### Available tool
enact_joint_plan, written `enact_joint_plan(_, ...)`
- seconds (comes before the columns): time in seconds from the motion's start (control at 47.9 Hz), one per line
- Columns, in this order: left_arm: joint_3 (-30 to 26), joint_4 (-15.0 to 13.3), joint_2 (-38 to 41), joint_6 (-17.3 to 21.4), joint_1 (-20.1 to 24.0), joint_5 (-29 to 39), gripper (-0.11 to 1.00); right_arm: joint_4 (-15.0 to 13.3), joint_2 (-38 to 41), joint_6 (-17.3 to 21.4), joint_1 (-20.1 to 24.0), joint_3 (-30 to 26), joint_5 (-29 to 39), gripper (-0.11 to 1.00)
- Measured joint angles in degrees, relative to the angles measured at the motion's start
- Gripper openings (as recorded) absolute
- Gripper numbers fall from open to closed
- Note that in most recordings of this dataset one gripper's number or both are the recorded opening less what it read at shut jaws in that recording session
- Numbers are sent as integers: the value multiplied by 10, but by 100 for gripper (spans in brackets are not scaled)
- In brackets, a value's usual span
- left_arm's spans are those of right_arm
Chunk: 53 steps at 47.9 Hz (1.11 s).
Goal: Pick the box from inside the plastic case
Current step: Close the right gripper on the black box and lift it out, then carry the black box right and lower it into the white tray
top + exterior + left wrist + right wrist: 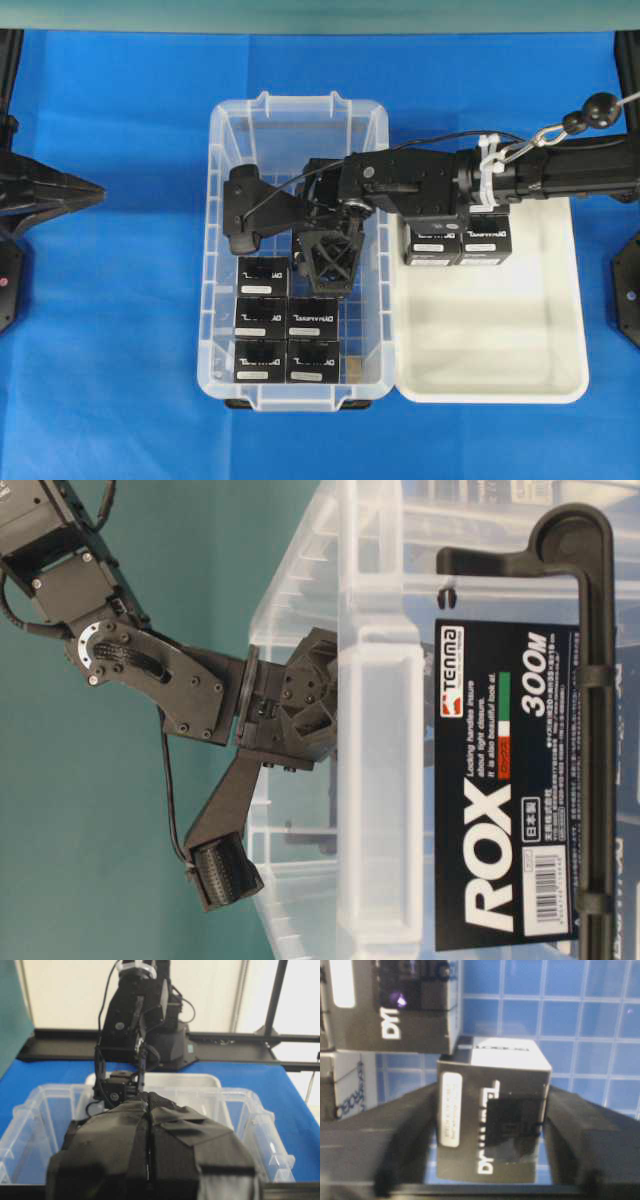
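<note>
The clear plastic case [225,200] stands mid-table and holds several black boxes with white lettering [261,317]. My right gripper [325,262] reaches across into the case, pointing down. In the right wrist view the right gripper [492,1125] has a finger pressed on each side of one box [470,1130], above the gridded floor. From overhead that box is mostly hidden under the gripper. My left gripper [95,192] is parked left of the case; in its wrist view its fingers [115,1150] are pressed together and empty.
A shallow white tray [560,330] sits right of the case with two boxes [458,245] at its far-left corner, under my right arm. More boxes [395,1010] stand close beside the gripped one. The case wall [380,780] fills the right part of the table-level view.
</note>
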Motion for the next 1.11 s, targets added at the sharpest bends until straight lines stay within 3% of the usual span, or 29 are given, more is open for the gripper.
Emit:
enact_joint_plan(0.271, -1, 1, 0, 0, -1, -1, -6, -2, -47, 3, -20, -47, 38, 61)
enact_joint_plan(0.522, -1, 0, 0, 0, 1, 0, -6, -2, -128, 12, -49, -151, 175, 61)
enact_joint_plan(0.668, -1, 0, 0, 0, 6, -1, -6, -2, -182, 15, -47, -173, 255, 61)
enact_joint_plan(0.898, -1, 1, 0, 0, 10, 0, -6, -2, -258, 51, -33, -134, 321, 61)
enact_joint_plan(1.107, 0, 0, 0, -1, 11, 0, -6, 0, -364, 95, -27, 10, 312, 61)
